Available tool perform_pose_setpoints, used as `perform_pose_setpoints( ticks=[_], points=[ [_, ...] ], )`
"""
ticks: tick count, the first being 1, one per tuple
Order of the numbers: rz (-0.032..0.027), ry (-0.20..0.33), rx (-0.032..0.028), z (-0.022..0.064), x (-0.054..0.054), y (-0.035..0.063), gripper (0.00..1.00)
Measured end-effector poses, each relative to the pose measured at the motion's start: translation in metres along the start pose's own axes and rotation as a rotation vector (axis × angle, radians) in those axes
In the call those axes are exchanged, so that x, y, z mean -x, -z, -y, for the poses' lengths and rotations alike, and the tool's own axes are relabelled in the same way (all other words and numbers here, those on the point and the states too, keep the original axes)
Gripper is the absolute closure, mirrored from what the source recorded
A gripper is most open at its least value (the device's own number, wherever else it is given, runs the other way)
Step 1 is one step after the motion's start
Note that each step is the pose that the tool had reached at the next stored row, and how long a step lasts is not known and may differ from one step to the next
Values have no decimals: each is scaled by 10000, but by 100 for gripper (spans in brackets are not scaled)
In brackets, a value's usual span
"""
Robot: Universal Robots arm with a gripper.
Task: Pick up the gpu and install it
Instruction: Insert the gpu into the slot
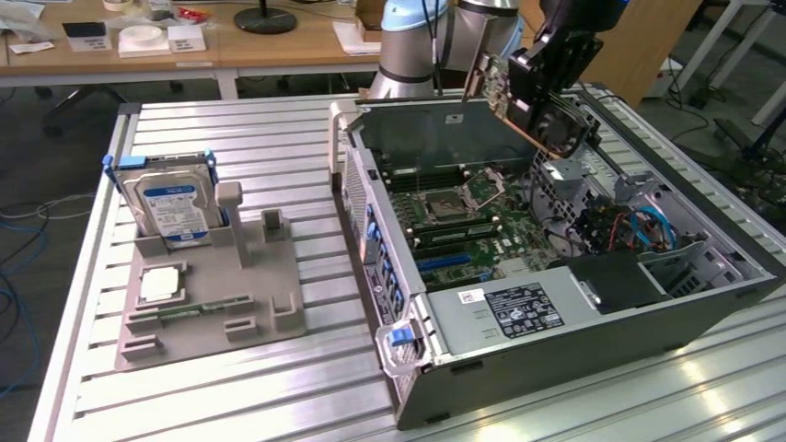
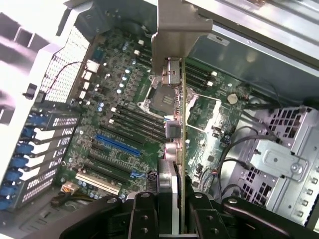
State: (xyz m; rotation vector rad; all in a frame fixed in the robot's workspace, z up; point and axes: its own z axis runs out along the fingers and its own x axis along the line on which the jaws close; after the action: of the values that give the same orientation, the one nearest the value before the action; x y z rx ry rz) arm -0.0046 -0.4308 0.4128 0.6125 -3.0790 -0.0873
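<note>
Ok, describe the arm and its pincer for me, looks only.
The arm is built from silver-grey metal tubes, with a light blue cap at one joint. The pincer is matte black; its fingers are chunky links joined by round pivot bolts. No markings can be made out on either.

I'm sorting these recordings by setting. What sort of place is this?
Probably a robotics lab or workshop: a robot arm holds the gpu above an open computer case on a slotted metal table, with wooden desks behind.
</note>
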Motion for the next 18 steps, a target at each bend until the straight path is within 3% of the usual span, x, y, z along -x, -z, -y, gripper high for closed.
perform_pose_setpoints(
  ticks=[18],
  points=[
    [-120, 2193, 21, 0, 0, 0, 72]
  ],
)
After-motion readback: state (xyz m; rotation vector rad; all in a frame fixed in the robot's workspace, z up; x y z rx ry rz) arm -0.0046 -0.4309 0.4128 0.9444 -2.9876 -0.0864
